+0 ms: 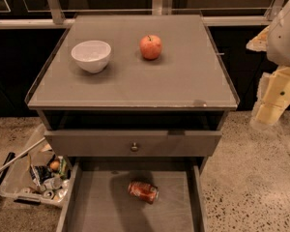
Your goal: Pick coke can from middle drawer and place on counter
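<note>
coke can [143,191] lying in middle drawer [96,202], 6 o'clock | gripper [273,99] 3 o'clock beside counter [179,83], grip unclear

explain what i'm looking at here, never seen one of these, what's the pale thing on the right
One camera looks down on a grey cabinet. The pale thing at the right edge is a robot arm; its gripper hangs beside the cabinet, nothing seen in it. On the counter stand a white bowl and an apple. In the open middle drawer below, a coke can lies on its side. A bin of scrap sits on the floor, left.
</note>
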`<state>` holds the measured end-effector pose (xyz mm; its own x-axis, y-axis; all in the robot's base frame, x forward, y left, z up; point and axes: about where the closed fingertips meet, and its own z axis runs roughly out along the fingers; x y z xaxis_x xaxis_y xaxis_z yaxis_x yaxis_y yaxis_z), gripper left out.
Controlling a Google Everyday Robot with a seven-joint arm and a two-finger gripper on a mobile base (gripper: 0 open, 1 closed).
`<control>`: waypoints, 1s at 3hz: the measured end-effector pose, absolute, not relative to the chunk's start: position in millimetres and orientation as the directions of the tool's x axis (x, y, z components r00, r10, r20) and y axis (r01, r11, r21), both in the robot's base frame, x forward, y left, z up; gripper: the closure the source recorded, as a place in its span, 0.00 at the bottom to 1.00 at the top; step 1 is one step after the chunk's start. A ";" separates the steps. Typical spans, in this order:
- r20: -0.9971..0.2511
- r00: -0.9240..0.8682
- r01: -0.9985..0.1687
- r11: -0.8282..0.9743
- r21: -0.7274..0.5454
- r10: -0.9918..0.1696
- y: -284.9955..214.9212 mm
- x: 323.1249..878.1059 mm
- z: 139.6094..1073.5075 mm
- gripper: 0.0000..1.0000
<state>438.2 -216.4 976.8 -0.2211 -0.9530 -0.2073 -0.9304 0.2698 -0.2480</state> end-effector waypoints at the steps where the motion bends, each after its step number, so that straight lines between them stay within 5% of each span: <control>1: -0.203 -0.218 -0.929 0.267 -0.256 -0.955 -208.3 435.6 972.9 0.00; 3: -0.334 -0.112 -0.949 0.200 -0.243 -0.936 -162.1 384.9 912.8 0.00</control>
<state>384.9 -162.1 912.8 -0.1116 -0.9360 -0.3339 -0.9493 0.1998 -0.2428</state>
